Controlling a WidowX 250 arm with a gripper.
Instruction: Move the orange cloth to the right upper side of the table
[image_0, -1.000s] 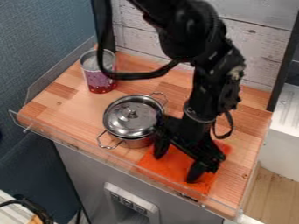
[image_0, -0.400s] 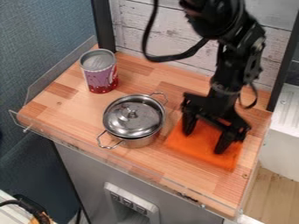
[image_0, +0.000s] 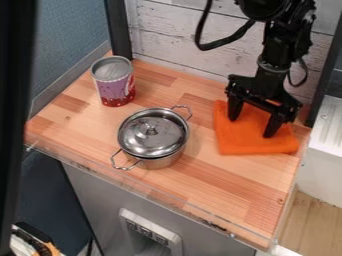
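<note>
Directly beneath the black gripper (image_0: 252, 126), an orange cloth (image_0: 252, 144) lies spread on the upper right part of a wooden table (image_0: 220, 182). The gripper hangs down with its two fingers set wide apart, closed on nothing; whether their tips touch the cloth cannot be told. Left of the gripper, as the camera sees it, sits a silver pot (image_0: 157, 160) with its lid (image_0: 143, 141) on, apart from the cloth. Farther left of the gripper, a purple and red can (image_0: 115, 87) stands upright

Cloth (image_0: 230, 143) on table (image_0: 220, 187), under claw (image_0: 251, 128). Pot (image_0: 160, 161) left of claw, lid (image_0: 160, 137) on. Can (image_0: 113, 85) farther left, behind.
</note>
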